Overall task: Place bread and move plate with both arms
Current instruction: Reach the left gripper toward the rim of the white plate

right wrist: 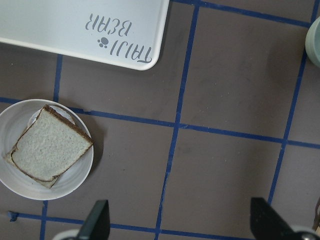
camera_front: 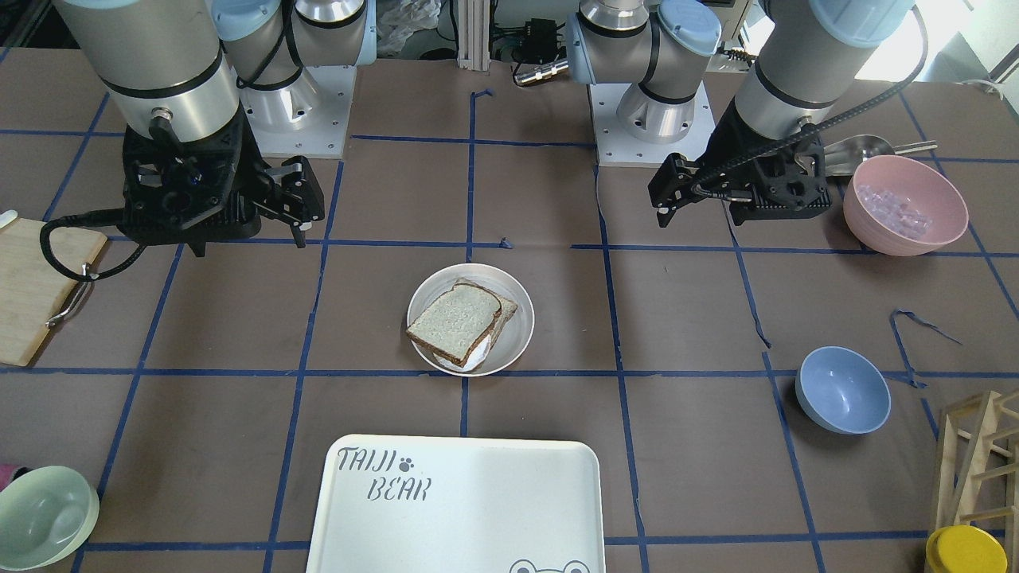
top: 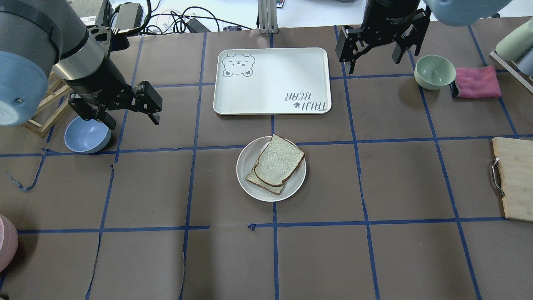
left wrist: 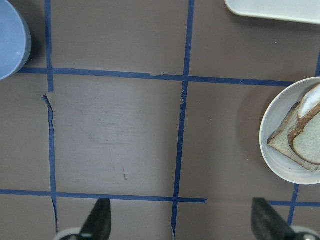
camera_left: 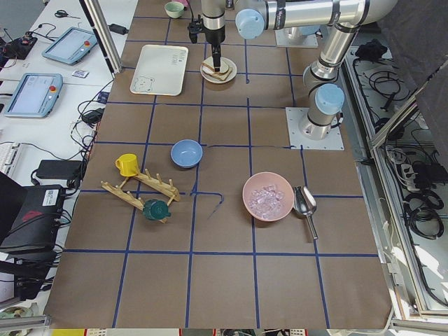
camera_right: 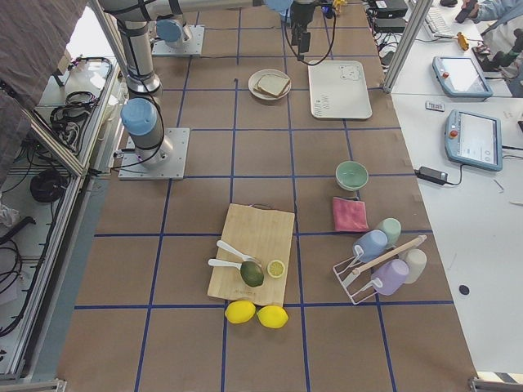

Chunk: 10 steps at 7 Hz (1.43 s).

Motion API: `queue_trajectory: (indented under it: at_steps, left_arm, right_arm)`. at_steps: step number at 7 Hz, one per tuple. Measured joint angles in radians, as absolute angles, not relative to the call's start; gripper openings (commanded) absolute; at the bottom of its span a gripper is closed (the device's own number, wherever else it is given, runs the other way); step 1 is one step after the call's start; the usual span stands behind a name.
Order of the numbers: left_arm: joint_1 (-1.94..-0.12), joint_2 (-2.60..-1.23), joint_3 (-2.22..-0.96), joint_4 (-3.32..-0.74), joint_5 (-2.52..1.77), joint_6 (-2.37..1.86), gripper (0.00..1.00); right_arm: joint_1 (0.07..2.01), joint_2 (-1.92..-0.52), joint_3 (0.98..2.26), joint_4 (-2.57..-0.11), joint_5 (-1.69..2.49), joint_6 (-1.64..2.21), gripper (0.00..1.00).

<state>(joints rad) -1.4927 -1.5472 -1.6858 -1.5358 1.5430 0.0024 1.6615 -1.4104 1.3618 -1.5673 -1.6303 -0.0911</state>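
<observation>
The bread (top: 278,161), a pale slice with a dark brown crust, lies on top of a tanner slice (top: 261,183) on the round off-white plate (top: 250,156) at the table's middle. It also shows in the front view (camera_front: 454,321) and the right wrist view (right wrist: 50,145). My left gripper (top: 130,118) is open and empty, raised above the table well left of the plate. My right gripper (top: 374,59) is open and empty, raised beyond the tray's right end. The left wrist view shows the plate (left wrist: 272,155) at its right edge.
The white TAIJI BEAR tray (top: 270,79) lies just beyond the plate. A blue bowl (top: 85,134) sits off to the side of the left gripper, by a wooden rack (top: 43,114). A green bowl (top: 434,71) and a pink cloth (top: 476,82) lie near the right gripper. A cutting board (top: 514,179) lies at the right edge.
</observation>
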Motion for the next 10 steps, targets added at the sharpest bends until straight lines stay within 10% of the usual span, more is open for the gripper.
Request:
queue_trajectory:
  at_steps: [10]
  left_arm:
    - [-1.662, -1.870, -1.912, -0.915, 1.402, -0.211, 1.00]
  right_arm:
    - [1.646, -1.479, 1.435, -1.679, -1.543, -0.096, 1.00]
